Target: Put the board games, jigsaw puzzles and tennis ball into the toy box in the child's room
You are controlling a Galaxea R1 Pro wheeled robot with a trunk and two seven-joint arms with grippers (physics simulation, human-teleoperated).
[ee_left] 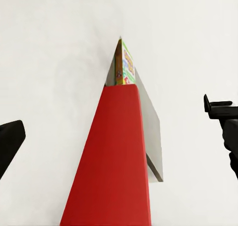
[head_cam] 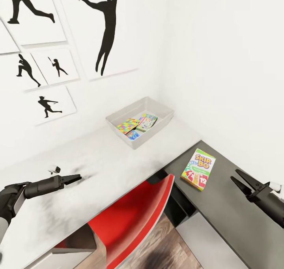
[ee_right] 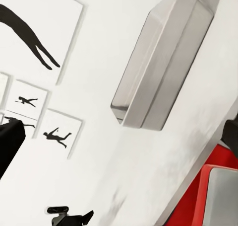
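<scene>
Toy box [head_cam: 157, 130] on table [head_cam: 98, 162], Skip-Bo box [head_cam: 198, 169] right of it.

The flat yellow-green card-game box [head_cam: 198, 169] lying on the dark grey side unit [head_cam: 236, 221], at about four o'clock in the head view, carries the words "SKIP-BO" in large yellow letters on its lid. The red cards printed on the same lid show the number "12". Any smaller print is too blurred to read.

Grey toy box [head_cam: 161, 121] holding colourful boxes on pale table [head_cam: 98, 162], Skip-Bo box [head_cam: 198, 169] flat on dark side unit
</scene>
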